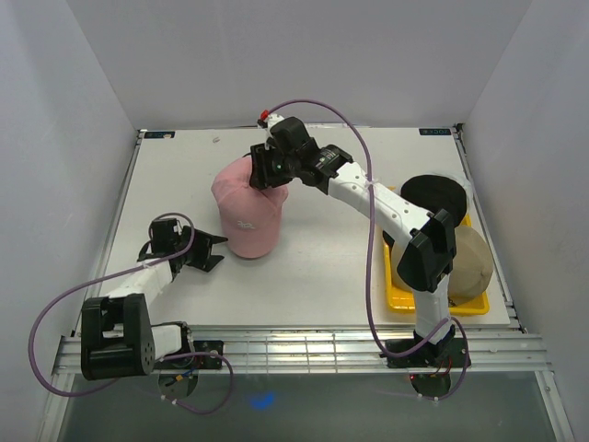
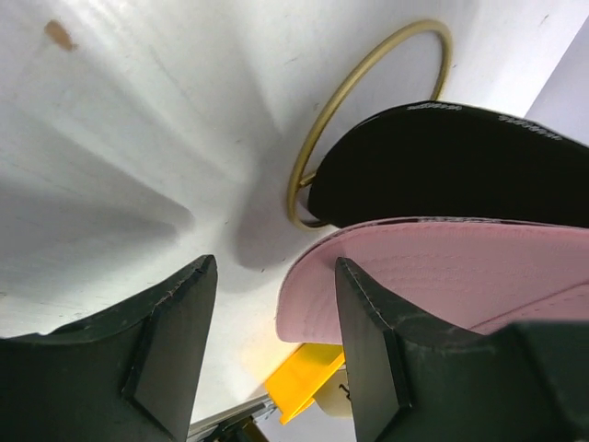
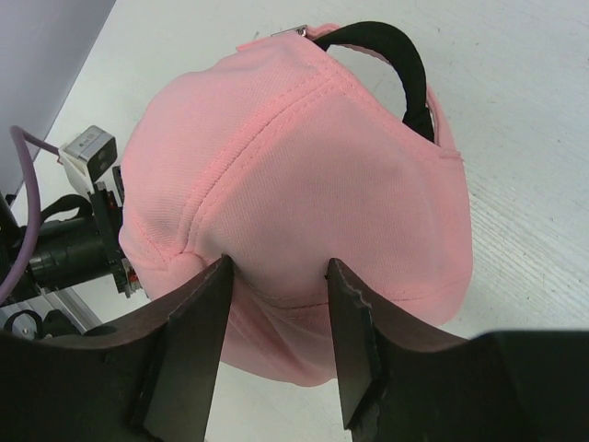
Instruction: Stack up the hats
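Observation:
The pink hat [image 1: 247,210] stands in the middle of the table, brim toward the near edge. My right gripper [image 1: 268,169] is over the back of its crown [image 3: 304,157]; both fingers [image 3: 198,322] are at the pink fabric, still part open. A black strap [image 3: 391,51] peeks out behind the crown. My left gripper [image 1: 208,250] is open and empty beside the pink brim [image 2: 442,272], with a black brim [image 2: 442,166] lying against it. A black hat [image 1: 433,195] and the tan hat [image 1: 467,262] sit in the tray. The white hat is out of view.
The yellow mesh tray [image 1: 401,300] stands at the right edge, and its corner shows in the left wrist view [image 2: 299,378]. A thin gold ring [image 2: 340,101] lies on the table by the black brim. White walls enclose the table on three sides.

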`<control>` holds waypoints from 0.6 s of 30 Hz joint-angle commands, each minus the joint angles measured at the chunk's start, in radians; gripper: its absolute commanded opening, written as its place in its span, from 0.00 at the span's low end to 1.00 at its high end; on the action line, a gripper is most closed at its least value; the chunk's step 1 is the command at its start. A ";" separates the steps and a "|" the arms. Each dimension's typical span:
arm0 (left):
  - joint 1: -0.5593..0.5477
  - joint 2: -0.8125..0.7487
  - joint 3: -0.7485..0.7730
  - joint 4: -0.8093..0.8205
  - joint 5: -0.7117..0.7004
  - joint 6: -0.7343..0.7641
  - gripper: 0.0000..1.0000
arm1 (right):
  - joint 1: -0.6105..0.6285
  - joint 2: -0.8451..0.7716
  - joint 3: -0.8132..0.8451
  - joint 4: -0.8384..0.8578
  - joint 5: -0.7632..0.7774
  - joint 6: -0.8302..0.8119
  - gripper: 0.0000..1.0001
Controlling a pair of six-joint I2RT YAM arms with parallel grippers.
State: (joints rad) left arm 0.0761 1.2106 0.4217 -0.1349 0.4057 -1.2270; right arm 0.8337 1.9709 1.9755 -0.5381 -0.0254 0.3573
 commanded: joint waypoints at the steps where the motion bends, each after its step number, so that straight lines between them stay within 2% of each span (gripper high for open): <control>1: -0.002 -0.038 0.072 -0.058 -0.036 0.026 0.64 | -0.013 0.003 -0.003 0.015 0.001 -0.024 0.51; 12: -0.002 -0.199 0.209 -0.331 -0.133 0.089 0.69 | -0.025 -0.056 0.002 0.012 -0.011 -0.015 0.53; 13: -0.002 -0.212 0.230 -0.347 -0.142 0.092 0.72 | -0.027 -0.061 0.002 0.012 -0.013 -0.014 0.54; 18: -0.002 -0.284 0.291 -0.422 -0.183 0.100 0.72 | -0.028 -0.104 0.011 0.009 -0.025 0.002 0.60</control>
State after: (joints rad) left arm 0.0761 0.9741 0.6571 -0.4812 0.2710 -1.1503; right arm 0.8162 1.9495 1.9739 -0.5468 -0.0513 0.3599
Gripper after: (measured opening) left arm 0.721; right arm 0.591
